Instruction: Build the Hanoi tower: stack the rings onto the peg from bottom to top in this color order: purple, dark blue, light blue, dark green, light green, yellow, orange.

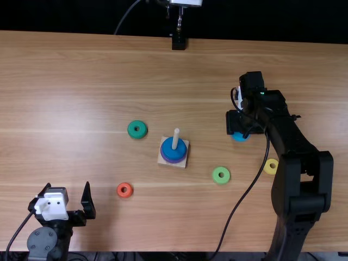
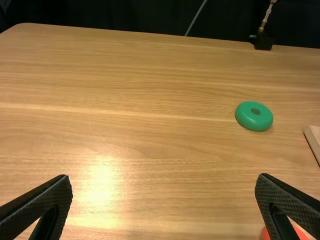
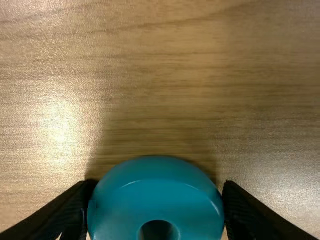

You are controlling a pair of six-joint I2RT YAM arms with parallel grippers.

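Top view, light blue ring (image 1: 240, 138): pinned between 2 and 3 o'clock of the peg (image 1: 176, 137); due next above dark blue ring (image 1: 171, 153).
Peg tip: best passed with ring level, then hole centred before a slow release.
Base (image 1: 183, 165): reachable toward 9 o'clock, with seemingly enough room.
Light green ring (image 1: 221, 175): at 4 o'clock; wise to avoid dipping there.
Cable (image 1: 235, 203): trailing at 5 o'clock; could snag.
Left wrist view, left gripper (image 2: 164, 179): spread wide, holding nothing.
Right wrist view, right gripper (image 3: 157, 185): clamped around light blue ring.
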